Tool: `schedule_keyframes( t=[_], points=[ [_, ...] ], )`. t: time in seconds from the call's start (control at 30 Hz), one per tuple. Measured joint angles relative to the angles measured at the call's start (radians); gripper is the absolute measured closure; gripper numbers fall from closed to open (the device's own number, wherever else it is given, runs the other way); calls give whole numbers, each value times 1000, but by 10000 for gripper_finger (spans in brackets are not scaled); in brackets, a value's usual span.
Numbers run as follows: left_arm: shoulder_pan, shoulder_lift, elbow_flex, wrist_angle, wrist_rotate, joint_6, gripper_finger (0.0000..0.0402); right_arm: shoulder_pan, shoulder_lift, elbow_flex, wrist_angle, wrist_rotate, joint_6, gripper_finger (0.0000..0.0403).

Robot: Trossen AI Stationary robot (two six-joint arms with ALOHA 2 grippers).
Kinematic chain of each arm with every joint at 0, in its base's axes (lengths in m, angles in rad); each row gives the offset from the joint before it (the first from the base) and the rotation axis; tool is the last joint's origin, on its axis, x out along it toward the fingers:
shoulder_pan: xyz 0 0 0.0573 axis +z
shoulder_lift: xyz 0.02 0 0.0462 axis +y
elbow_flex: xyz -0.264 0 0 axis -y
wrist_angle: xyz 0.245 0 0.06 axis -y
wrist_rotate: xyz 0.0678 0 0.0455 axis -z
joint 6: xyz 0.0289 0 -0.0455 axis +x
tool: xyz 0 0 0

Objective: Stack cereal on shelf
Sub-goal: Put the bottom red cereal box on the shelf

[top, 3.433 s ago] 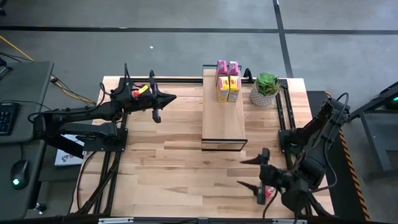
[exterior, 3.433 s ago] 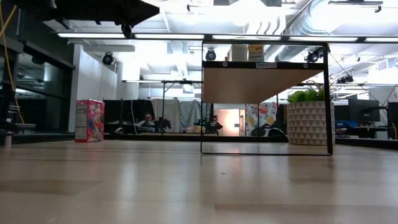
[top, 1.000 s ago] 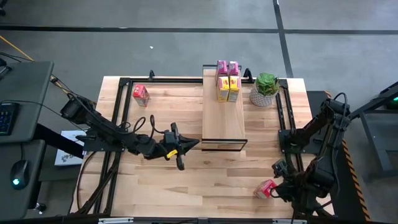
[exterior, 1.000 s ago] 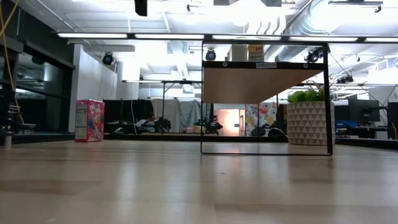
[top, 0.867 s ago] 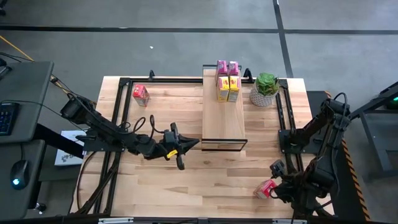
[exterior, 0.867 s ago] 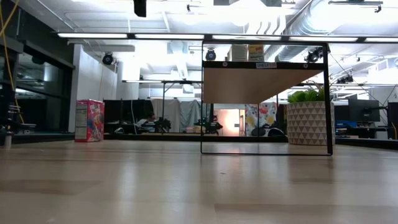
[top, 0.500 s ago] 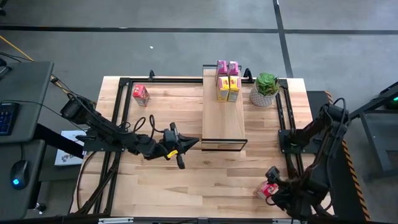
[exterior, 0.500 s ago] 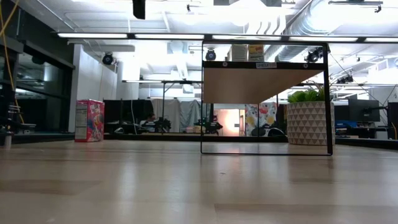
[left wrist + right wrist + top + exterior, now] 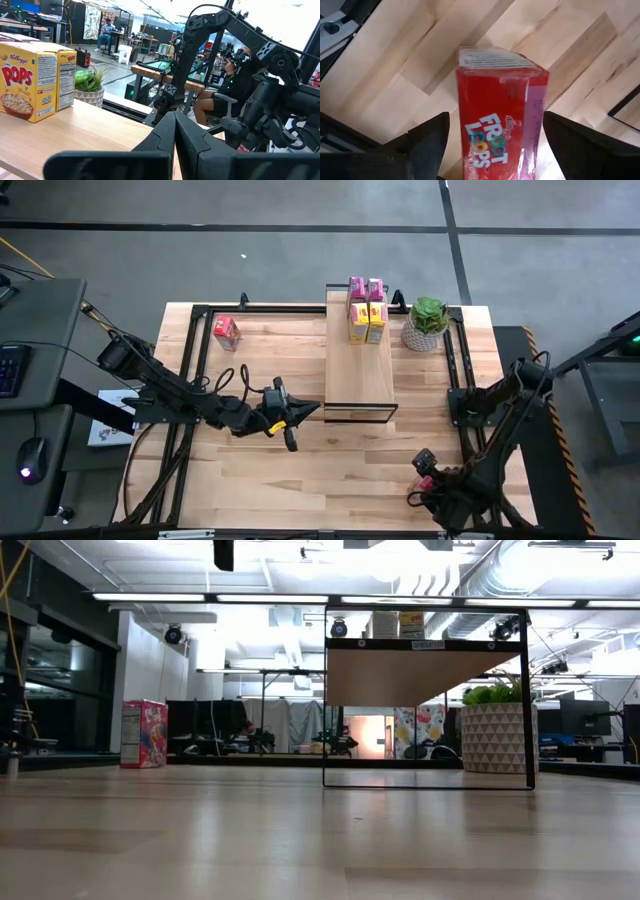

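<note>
The right gripper (image 9: 492,145) sits low at the near right corner of the table (image 9: 300,490), fingers spread wide on either side of a red Froot Loops box (image 9: 501,115); there is clear daylight between each finger and the carton, so it brackets the box without pinching it. In the high view that same box is only a small red patch under the gripper (image 9: 425,483), well apart from the shelf (image 9: 358,370).

The left gripper (image 9: 290,420) hovers mid-table just beside the near left corner of the shelf, carrying nothing; in its own wrist view the two fingers meet in a single point, so it reads as pressed together.

On the shelf's far end four boxes already stand in a tight cluster: two pink ones (image 9: 365,286) at the very back and two yellow ones (image 9: 366,320) directly in front, touching them. The left wrist camera shows the yellow pair as Pops cartons (image 9: 36,80), upright on the board with the potted plant (image 9: 427,322) just beyond.

Two red boxes remain off the shelf: the one between the right fingers, and another (image 9: 226,330) standing at the far left corner of the table, near the frame rail. By my reckoning the job is about two thirds done, with the grasp, carry and placement of both red cartons left
</note>
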Motion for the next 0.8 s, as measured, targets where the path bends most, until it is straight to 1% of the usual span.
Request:
schedule_keyframes(
  t=[0.13,0.4,0.53,0.67,0.73,0.8],
  points=[
    [0,0,0,0,0,0,402,-1,0,0,0,-1,0,117],
    [0,0,0,0,0,0,402,-1,0,0,0,-4,0,206],
    [0,0,0,0,0,0,402,-1,0,0,0,-55,-31,242],
    [0,0,0,0,0,0,402,-3,-6,18,-5,-119,-63,267],
    [0,0,0,0,1,0,401,-7,-23,56,-12,-141,-84,273],
    [0,0,0,0,0,0,402,-14,-42,116,-36,-135,-98,275]
  ],
)
